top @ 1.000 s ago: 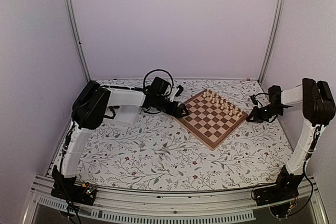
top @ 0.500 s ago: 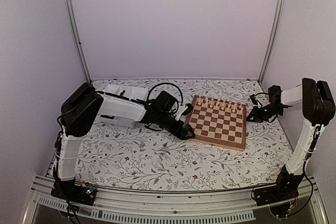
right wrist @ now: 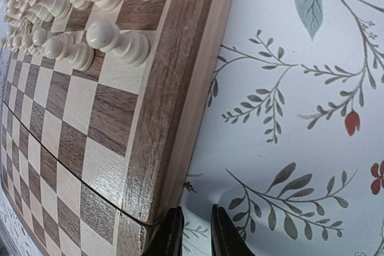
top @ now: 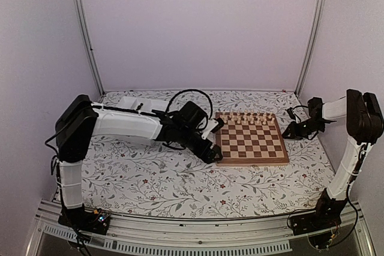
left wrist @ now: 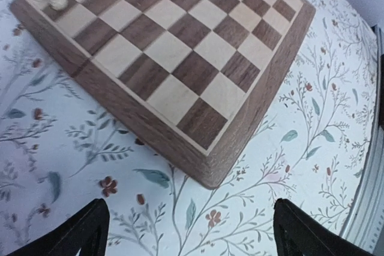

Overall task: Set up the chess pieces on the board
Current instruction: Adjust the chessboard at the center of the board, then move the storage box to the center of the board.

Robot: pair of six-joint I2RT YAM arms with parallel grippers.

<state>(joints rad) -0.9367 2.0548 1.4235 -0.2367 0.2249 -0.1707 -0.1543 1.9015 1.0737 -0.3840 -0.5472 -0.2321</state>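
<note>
**Board position.** The chessboard (top: pixel 252 145) lies flat on the floral tablecloth (top: pixel 180 179), right of the table's centre, with its edges parallel to the table edges. Pale wooden chess pieces (top: pixel 249 119) stand upright in the two rows along its far edge. All other squares are bare.

**Left arm.** The left gripper (top: pixel 211 144) sits low over the cloth, just beside the board's left edge. In the wrist view its fingers (left wrist: pixel 77 236) are spread wide and grasp nothing. One corner of the board lies ahead of the gap between them, apart from both fingers.

**Right arm.** The right gripper (top: pixel 293 130) is low, near the middle of the board's right edge. In the wrist view its fingers (right wrist: pixel 171 235) are parted by only a narrow slit, with bare cloth showing through it and nothing held. They sit just beside the board's side wall. Contact with the wood cannot be determined.

**Other items.** A white tray (top: pixel 128 101) rests at the far left, behind the left arm. Its contents are too small to identify.
</note>
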